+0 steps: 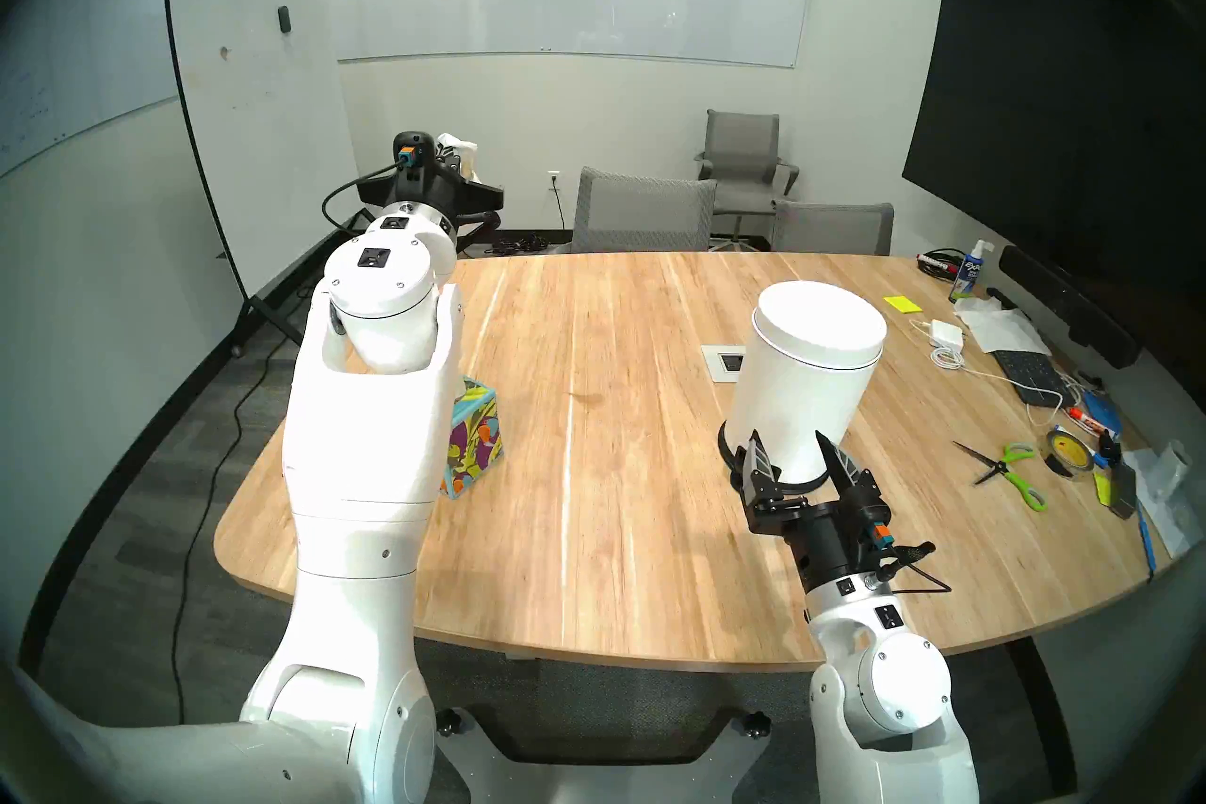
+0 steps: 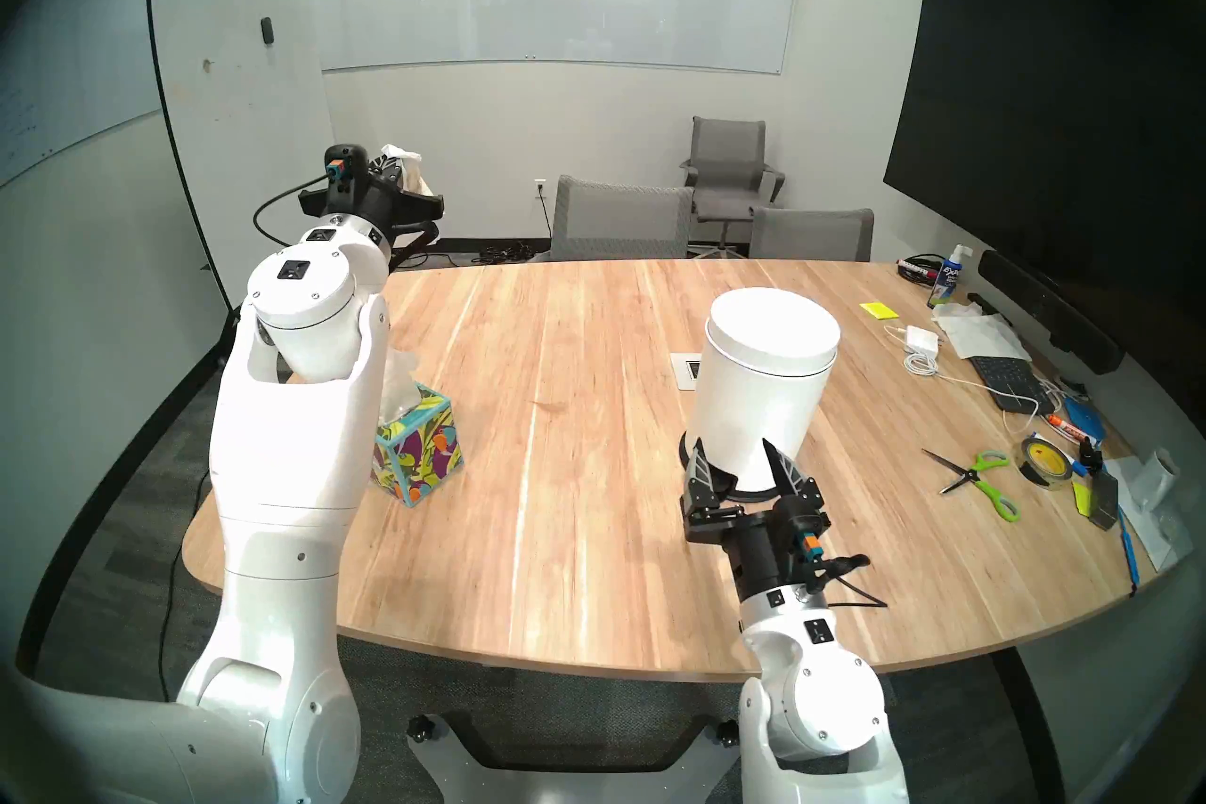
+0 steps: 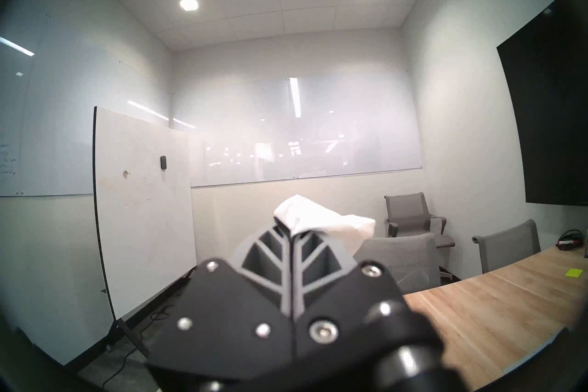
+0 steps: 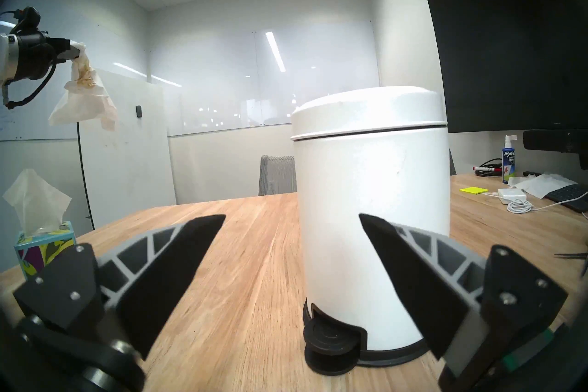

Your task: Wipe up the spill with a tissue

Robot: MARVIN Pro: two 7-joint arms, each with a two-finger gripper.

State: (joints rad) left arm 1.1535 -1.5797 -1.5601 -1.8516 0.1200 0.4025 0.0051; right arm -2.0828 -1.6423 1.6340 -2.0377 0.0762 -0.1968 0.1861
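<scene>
Tissue (image 4: 83, 95): white, crumpled, brown-stained, dangling high. Spill (image 1: 590, 397): faint smear.

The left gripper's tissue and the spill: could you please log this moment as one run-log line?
left gripper: shut on tissue, raised, stained brown | right gripper: open, facing white bin | spill: faint smear

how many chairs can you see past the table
3: two grey chairs pushed up to the table's far edge, one left, one right, and a third standing back by the wall. More may be hidden.
</scene>
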